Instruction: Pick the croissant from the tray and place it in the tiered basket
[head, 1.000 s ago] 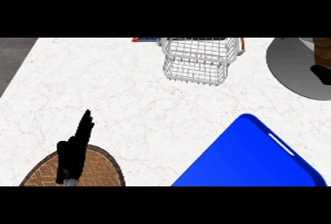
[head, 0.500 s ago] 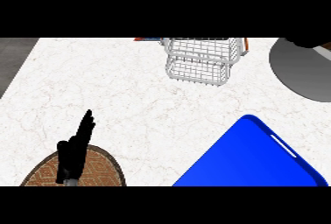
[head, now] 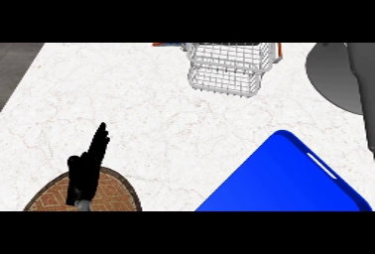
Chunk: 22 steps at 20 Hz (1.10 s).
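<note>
Croissant not visible to us, blue tray (head: pixel 293 178) near right, wire tiered basket (head: pixel 225 69) far centre, our left hand (head: pixel 82 171) near left, fingers straight and together, holding nothing, over a brown woven mat (head: pixel 117 191), grey plate (head: pixel 333 74) far right.

Left hand (head: pixel 86 166) at lower left of the head view: seen edge-on, fingers straight and together, pointing up and slightly right. Grey right forearm (head: pixel 363 94) runs along the right edge; its hand is out of frame.
</note>
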Each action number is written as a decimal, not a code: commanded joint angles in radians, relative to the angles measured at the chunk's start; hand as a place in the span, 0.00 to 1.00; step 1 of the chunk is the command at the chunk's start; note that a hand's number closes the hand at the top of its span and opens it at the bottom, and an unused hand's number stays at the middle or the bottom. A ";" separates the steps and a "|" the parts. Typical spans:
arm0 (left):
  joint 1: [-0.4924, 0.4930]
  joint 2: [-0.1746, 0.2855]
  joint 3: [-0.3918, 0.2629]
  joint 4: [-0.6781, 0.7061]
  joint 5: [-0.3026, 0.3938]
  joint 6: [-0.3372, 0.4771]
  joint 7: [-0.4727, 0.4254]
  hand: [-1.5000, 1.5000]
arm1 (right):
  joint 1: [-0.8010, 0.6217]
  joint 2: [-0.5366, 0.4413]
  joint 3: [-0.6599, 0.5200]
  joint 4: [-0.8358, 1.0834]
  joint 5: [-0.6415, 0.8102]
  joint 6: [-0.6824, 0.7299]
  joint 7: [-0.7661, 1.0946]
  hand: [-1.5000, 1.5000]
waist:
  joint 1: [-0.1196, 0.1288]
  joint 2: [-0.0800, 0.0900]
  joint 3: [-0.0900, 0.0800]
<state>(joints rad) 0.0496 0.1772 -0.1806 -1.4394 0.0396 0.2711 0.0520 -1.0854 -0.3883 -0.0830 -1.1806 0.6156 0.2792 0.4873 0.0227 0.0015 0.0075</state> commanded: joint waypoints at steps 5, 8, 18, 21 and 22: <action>-0.002 0.013 0.018 0.012 -0.001 -0.028 0.010 0.50 | -0.085 0.081 0.057 0.282 0.118 -0.138 -0.078 1.00 | 0.004 0.006 -0.008; 0.034 0.013 0.020 0.055 -0.004 -0.043 -0.047 0.50 | -0.090 0.132 0.043 0.365 0.132 -0.220 -0.088 1.00 | 0.006 0.006 -0.008; 0.015 0.005 0.006 0.010 -0.022 -0.022 0.006 0.50 | -0.107 0.201 -0.167 0.586 -0.058 -0.315 -0.207 0.00 | 0.017 0.011 -0.007; 0.018 -0.043 -0.012 0.050 -0.044 0.012 -0.027 0.50 | -0.142 0.249 -0.214 0.561 -0.124 -0.331 -0.193 0.00 | 0.002 0.005 -0.007; 0.017 0.006 0.024 0.034 -0.008 -0.038 -0.027 0.50 | -0.119 0.256 -0.230 0.583 -0.131 -0.383 -0.255 0.00 | 0.009 0.008 -0.007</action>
<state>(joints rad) 0.0466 0.1656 -0.1712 -1.4314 0.0251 0.2554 0.0428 -1.2003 -0.1731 -0.2499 -0.6288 0.5474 -0.0425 0.2805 0.0312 0.0067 0.0096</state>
